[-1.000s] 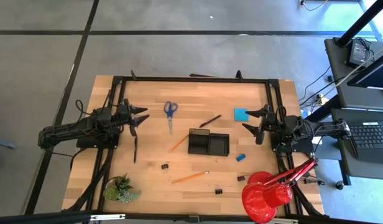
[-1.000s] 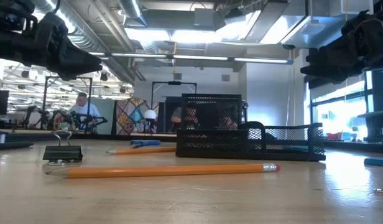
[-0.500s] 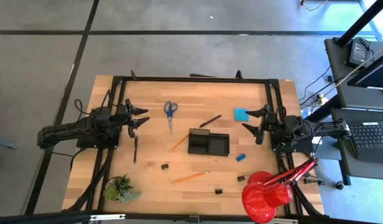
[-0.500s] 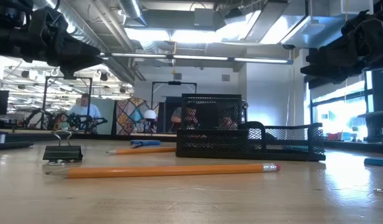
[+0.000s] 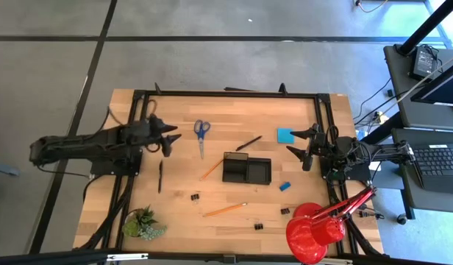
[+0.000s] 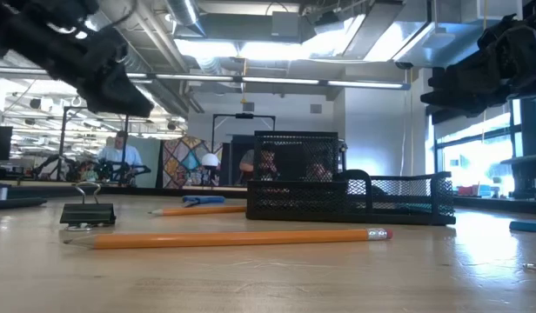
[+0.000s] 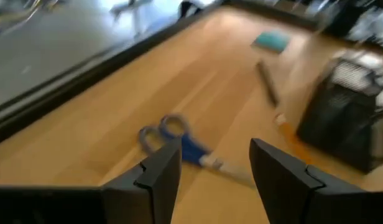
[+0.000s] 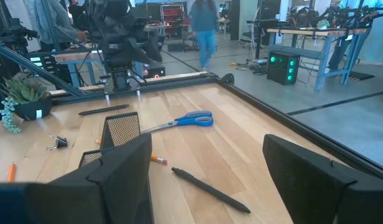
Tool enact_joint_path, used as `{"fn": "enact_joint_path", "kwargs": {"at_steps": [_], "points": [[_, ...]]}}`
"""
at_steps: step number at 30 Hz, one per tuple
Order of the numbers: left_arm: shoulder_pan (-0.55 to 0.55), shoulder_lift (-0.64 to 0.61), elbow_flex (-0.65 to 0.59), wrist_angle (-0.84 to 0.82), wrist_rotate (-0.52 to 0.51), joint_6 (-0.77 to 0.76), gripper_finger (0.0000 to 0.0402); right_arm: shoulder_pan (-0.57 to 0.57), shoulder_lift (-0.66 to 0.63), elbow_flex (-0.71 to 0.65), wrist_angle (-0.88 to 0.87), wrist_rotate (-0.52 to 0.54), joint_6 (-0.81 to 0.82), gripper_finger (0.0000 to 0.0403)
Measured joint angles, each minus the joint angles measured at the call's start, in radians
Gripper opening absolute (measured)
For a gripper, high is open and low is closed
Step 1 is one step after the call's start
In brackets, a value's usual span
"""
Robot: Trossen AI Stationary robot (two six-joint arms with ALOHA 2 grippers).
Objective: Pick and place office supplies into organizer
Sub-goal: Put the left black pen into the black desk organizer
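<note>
Left hand (image 5: 170, 138) now nearer scissors (image 5: 201, 132), fingers apart; right hand (image 5: 298, 142) likewise spread.

Right gripper (image 8: 204, 180) has its fingers (image 8: 117, 171) spread wide over the wooden surface (image 8: 241, 130). Past them: blue scissors (image 8: 182, 120), a black pen (image 8: 210, 190), the mesh organizer (image 8: 120, 130), and a plant (image 8: 20, 93).

Two matte black six-joint arms. The left hand (image 5: 170, 138) ends a long slender link of angular segments; its fingers (image 7: 159, 177) are broad, flat-faced black wedges with bevelled edges. The right hand (image 5: 298, 141) has the same forked black shape, with blocky dark fingers (image 8: 313, 180). Black cables trail from both bases, toward 6 o'clock.
</note>
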Motion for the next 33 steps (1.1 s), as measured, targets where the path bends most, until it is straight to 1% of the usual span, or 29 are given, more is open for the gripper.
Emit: {"fn": "enact_joint_path", "kwargs": {"at_steps": [2,5,10,13,18,21,25,28,33], "points": [[0.000,0.077,0.073,-0.100,-0.030,-0.034,0.0185,0.000,0.000,0.000,0.000,0.000,0.000,0.0310],[0.000,0.189,0.184,-0.246,-0.034,-0.114,0.0184,0.000,0.000,0.000,0.000,0.000,0.000,0.0310],[0.000,0.352,0.317,-0.510,0.012,-0.296,0.0184,0.000,0.000,0.000,0.000,0.000,0.000,0.0310],[0.000,0.427,0.348,-0.635,0.048,-0.427,0.0184,0.000,0.000,0.000,0.000,0.000,0.000,0.0310],[-0.007,0.519,0.349,-0.777,0.104,-0.644,0.0184,0.000,0.000,0.000,0.000,0.000,-0.003,0.0310],[-0.027,0.566,0.349,-0.816,0.123,-0.752,0.0184,0.000,0.000,0.000,0.000,0.000,-0.003,0.0310],[-0.073,0.615,0.349,-0.813,0.211,-0.833,0.0184,0.000,0.000,0.000,0.000,0.000,-0.004,0.0310],[-0.111,0.646,0.349,-0.811,0.254,-0.911,0.0184,0.000,0.000,0.000,0.000,0.000,-0.019,0.0310],[-0.174,0.686,0.349,-0.808,0.262,-1.064,0.0184,0.000,0.000,0.000,0.000,0.000,-0.049,0.0310]]}}
